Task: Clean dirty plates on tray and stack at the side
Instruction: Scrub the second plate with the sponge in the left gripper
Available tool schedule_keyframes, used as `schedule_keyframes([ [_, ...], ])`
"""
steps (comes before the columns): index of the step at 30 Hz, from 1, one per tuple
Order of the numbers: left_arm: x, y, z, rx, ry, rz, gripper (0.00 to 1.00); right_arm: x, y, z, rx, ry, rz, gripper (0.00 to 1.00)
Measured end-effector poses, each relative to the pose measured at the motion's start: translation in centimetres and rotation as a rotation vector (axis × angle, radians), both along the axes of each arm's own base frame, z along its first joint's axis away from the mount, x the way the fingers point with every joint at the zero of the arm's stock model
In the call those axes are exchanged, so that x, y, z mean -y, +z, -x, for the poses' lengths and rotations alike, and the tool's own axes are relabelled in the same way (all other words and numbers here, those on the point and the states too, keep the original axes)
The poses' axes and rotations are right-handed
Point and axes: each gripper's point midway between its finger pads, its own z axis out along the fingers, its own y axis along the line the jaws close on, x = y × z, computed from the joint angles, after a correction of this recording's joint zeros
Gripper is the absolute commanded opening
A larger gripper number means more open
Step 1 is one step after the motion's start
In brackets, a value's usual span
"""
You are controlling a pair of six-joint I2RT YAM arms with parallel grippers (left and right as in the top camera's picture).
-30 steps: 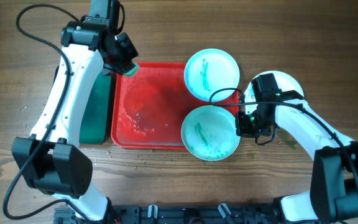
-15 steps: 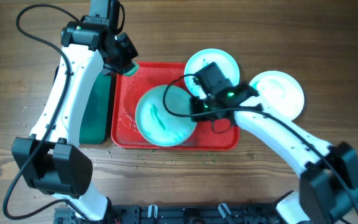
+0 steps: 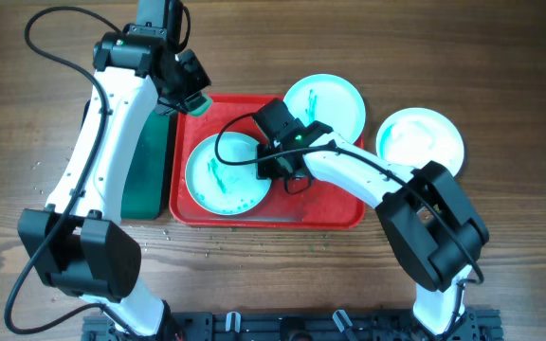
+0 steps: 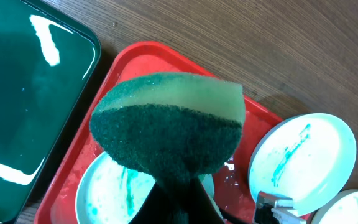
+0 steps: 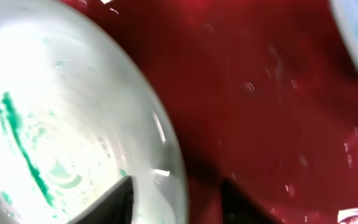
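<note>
The red tray (image 3: pixel 330 204) lies mid-table. A pale aqua plate (image 3: pixel 221 175) with green streaks sits in its left half. My right gripper (image 3: pixel 275 163) is opening around that plate's right rim; in the right wrist view the rim (image 5: pixel 166 155) runs between the two fingers of the gripper (image 5: pixel 176 186). A second streaked aqua plate (image 3: pixel 325 102) overlaps the tray's far right corner. The white plate (image 3: pixel 423 142) lies on the table to the right. My left gripper (image 3: pixel 186 85) is shut on a green sponge (image 4: pixel 166 124) and hovers over the tray's far left corner.
A dark green tray (image 3: pixel 145 166) holding water lies against the red tray's left side. Crumbs are scattered on the wood near the front edge. Cables loop off both arms.
My right arm swung left, carrying the aqua plate from the tray's near right corner to the tray's left half. The white plate behind it is uncovered. The left arm has not moved.
</note>
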Motion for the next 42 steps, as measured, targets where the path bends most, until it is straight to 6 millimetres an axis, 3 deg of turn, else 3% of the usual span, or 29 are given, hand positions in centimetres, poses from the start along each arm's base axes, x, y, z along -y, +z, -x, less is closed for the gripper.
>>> schedule_keyframes([
  [3, -0.1, 0.0, 0.0, 0.001, 0.002, -0.005, 0.04, -0.6, 0.5, -1.0, 0.065, 0.068, -0.016, 0.54],
  [10, -0.4, 0.0, -0.1, 0.004, 0.009, -0.022, 0.04, -1.3, 0.7, -1.9, 0.147, 0.210, -0.012, 0.15],
  [17, -0.4, 0.0, -0.1, 0.004, 0.009, -0.022, 0.04, -1.3, -0.8, -1.7, 0.118, 0.211, -0.008, 0.14],
  [21, -0.5, 0.0, -0.1, 0.004, 0.010, -0.026, 0.04, -1.5, -0.8, -1.7, 0.103, 0.185, -0.021, 0.04],
  [29, -0.7, -0.5, 0.8, -0.038, 0.010, -0.036, 0.04, -0.7, -0.9, -1.2, -0.012, -0.019, -0.039, 0.04],
  [34, -0.7, -2.9, 1.3, -0.105, 0.008, -0.048, 0.04, 0.5, -1.0, -1.8, -0.055, -0.106, -0.053, 0.04],
  [42, -0.6, -10.8, 2.4, -0.172, -0.175, -0.090, 0.04, 0.5, -0.8, -2.4, -0.037, -0.093, -0.072, 0.04],
])
